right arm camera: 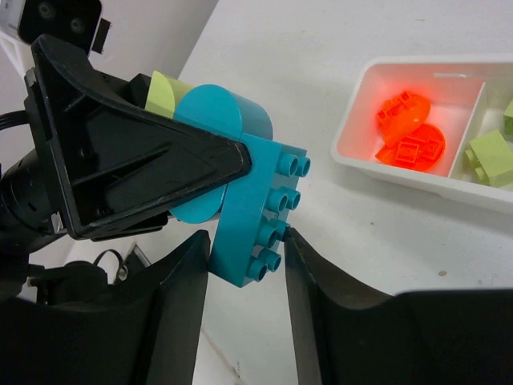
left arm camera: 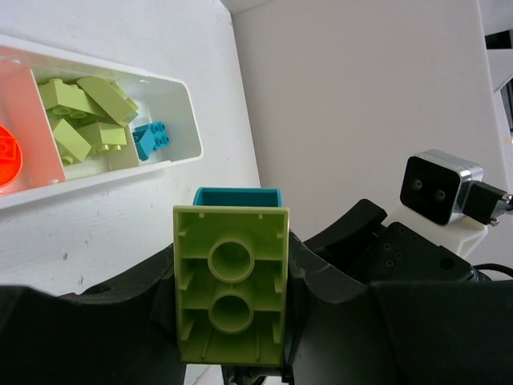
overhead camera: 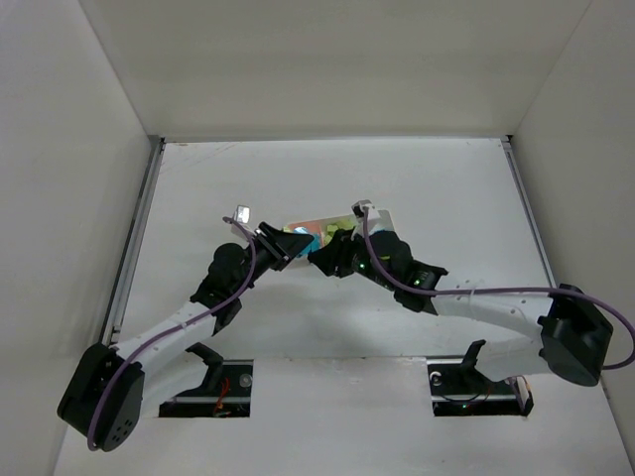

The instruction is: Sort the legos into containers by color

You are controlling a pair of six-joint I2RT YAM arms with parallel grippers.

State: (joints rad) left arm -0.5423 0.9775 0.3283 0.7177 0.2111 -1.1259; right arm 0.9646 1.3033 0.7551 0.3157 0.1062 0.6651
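My left gripper is shut on a yellow-green lego whose hollow underside faces its camera. A cyan lego is stuck to the far side. In the right wrist view this cyan piece is a flat studded brick joined to a rounded cyan part. My right gripper is shut on it, one finger on its studs and the other against its back. Both grippers meet above the table in front of the white tray. The containers hold yellow-green legos, a small cyan lego and orange-red legos.
White walls enclose the table on three sides. The tray lies just behind the two grippers in the top view. My right wrist camera shows close beside the left gripper. Both arms reach in from the near edge.
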